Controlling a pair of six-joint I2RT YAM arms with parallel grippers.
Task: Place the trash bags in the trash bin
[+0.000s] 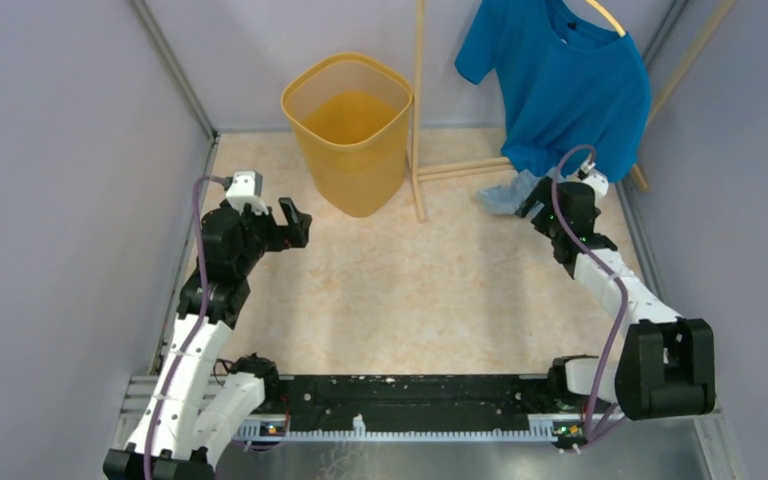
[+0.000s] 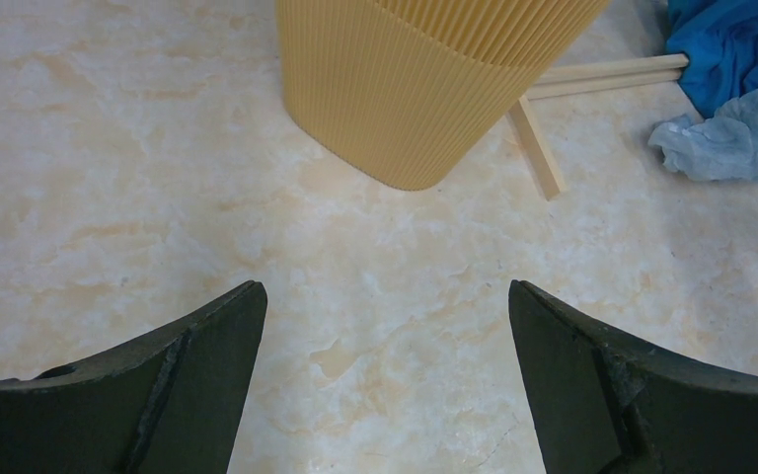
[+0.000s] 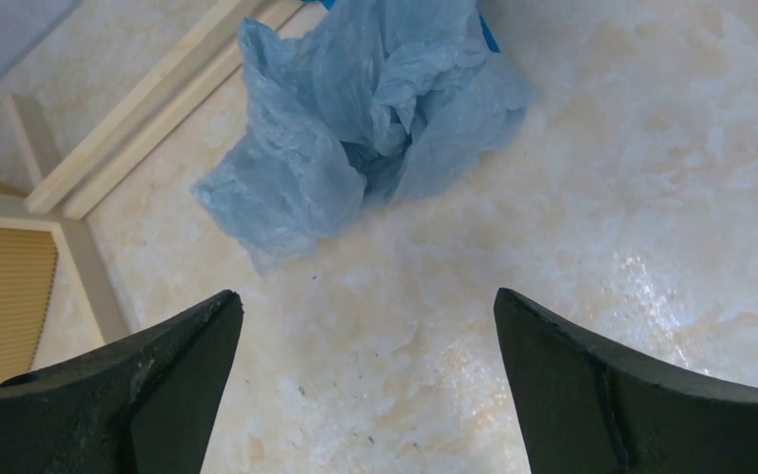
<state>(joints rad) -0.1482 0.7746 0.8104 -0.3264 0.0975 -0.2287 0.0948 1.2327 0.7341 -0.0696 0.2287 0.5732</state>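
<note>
The task looks barely begun. The trash bags (image 3: 355, 128) lie as one crumpled pale blue wad on the counter (image 1: 410, 290), near its far right corner, just below the hem of the hanging blue T-shirt (image 1: 560, 80) and beside the foot of the wooden rack (image 1: 419, 110). The trash bin (image 1: 350, 130) stands upright near the far edge, left of centre, with its mouth facing up. No bag shows inside it from above.

The right claw (image 3: 365, 301) is spread wide and holds nothing. It hangs over bare counter just short of the wad. The left claw (image 2: 385, 296) is likewise spread and empty near the left edge, facing the ribbed base of the bin.

The grasp, the carry across the far edge and the drop into the bin are all not yet done.

The wad has no clear mouth or end. In the right wrist view its long axis runs diagonally, from the lower left lobe near the rack foot up toward the shirt.
</note>
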